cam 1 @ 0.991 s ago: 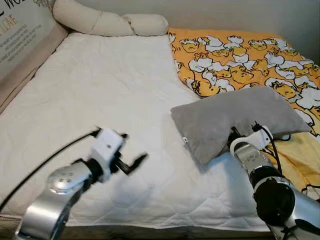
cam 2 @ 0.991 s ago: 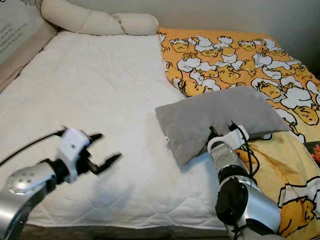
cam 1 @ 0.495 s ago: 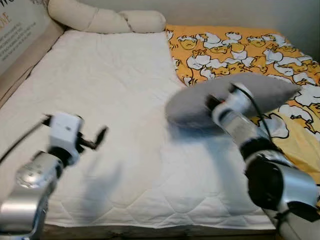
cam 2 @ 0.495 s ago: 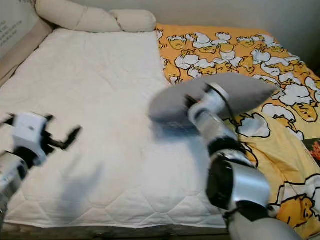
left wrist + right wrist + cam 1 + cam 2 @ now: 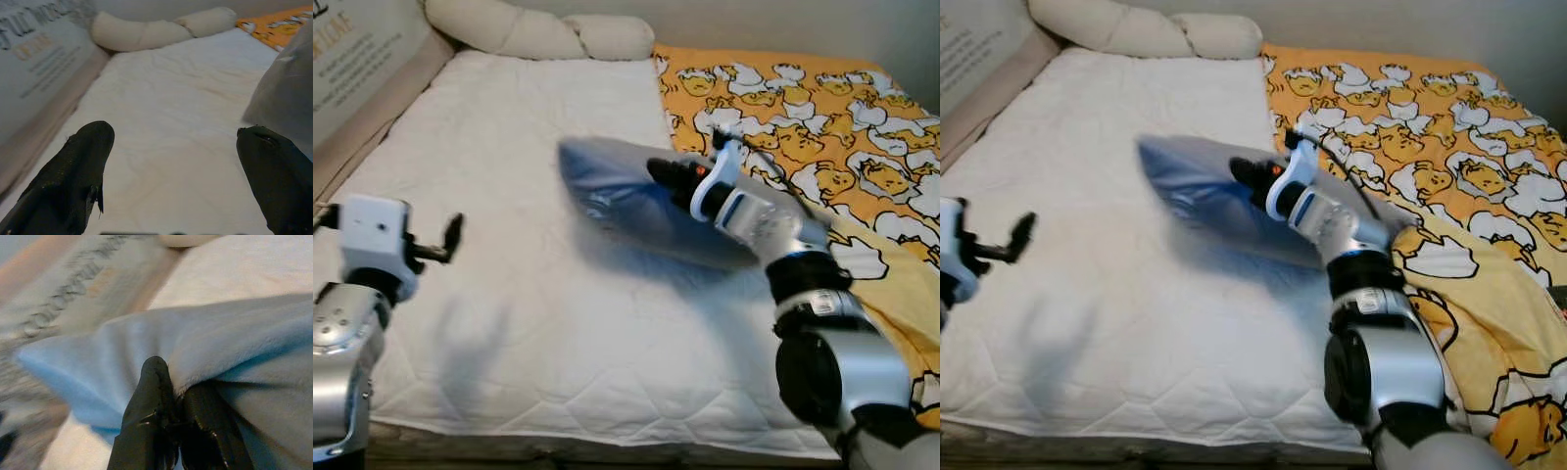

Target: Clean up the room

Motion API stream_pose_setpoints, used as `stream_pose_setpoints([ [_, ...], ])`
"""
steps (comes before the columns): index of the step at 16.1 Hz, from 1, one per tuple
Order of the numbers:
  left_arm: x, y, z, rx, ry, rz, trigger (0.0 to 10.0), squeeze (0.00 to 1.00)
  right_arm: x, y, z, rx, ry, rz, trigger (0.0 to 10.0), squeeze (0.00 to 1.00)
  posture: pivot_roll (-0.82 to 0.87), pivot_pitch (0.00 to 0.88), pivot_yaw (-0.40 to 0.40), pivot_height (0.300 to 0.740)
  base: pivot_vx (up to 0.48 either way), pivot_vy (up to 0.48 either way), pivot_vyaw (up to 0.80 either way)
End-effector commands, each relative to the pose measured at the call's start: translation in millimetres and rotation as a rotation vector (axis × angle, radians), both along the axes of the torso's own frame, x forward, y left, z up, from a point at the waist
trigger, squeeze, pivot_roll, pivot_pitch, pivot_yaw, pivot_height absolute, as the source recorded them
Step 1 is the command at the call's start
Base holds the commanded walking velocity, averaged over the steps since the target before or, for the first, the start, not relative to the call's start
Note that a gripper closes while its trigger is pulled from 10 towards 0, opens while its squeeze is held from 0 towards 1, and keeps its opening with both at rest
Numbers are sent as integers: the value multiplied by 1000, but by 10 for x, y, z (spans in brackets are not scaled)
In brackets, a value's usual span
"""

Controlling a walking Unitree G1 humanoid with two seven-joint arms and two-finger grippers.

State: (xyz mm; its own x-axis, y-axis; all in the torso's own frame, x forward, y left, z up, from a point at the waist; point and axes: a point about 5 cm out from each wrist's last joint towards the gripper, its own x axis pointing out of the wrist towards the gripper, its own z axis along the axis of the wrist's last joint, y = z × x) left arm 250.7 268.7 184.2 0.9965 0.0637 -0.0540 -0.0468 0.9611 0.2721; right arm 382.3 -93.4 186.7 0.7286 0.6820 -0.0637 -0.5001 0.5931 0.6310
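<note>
Pillow (image 5: 617, 196), blurred and bluish-grey, hangs mid-frame above the white mattress (image 5: 509, 323), long axis running from centre left toward the yellow duck blanket (image 5: 842, 117) at right; the right gripper (image 5: 168, 418) is pinched tight on its edge. Left gripper (image 5: 176, 181), fingers spread wide with nothing between them, sits at the lower left, farther off. Pillow's outline is smeared; its far end is hard to make out.

Soft matt plush pillow (image 5: 617, 196); quilted white cloth on the bed (image 5: 509, 294); printed cotton blanket (image 5: 822, 108); glossy black pincer fingers (image 5: 156, 401).
</note>
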Motion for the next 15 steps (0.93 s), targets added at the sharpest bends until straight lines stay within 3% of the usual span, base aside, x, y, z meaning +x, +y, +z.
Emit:
stream_pose_setpoints([
  [1, 10, 29, 18, -11, -22, 20, 10000, 0, -112, 47, 309, 72, -124, 126, 0, 0, 6, 0, -49, 740, 0, 0, 0],
  [3, 11, 41, 37, -20, -53, 37, 10000, 0, -358, 83, 438, 79, -230, 293, 0, 0, 2, 0, -50, 740, 0, 0, 0],
  [5, 11, 51, 69, -29, -85, 49, 10000, 0, -441, 33, 350, 42, -229, 324, 0, 0, 3, 0, -52, 740, 0, 0, 0],
  [7, -11, 73, 237, -103, -218, 51, 10000, 0, -610, -216, 21, -78, -154, 321, 0, 0, 4, 0, -54, 740, 0, 0, 0],
  [8, -16, 75, 266, -122, -241, 50, 10000, 0, -663, -277, -51, -93, -132, 321, 0, 0, 3, 0, -55, 740, 0, 0, 0],
  [9, -22, 37, 272, -159, -256, 24, 10000, 0, -802, -453, -341, -140, -46, 312, 0, 0, -5, 0, -49, 740, 0, 0, 0],
  [12, -10, -142, 113, -180, -173, -52, 10000, 0, -879, -740, -860, -330, 110, 191, 0, 0, -11, 0, -43, 740, 0, 0, 0],
  [14, -1, -250, 0, -225, -110, -73, 10000, 0, -856, -944, -1066, -425, 198, 42, 0, 0, -20, 0, -39, 740, 0, 0, 0],
  [15, -1, -277, -33, -227, -91, -78, 10000, 0, -861, -983, -1104, -452, 209, 23, 0, 0, -22, 0, -38, 740, 0, 0, 0],
])
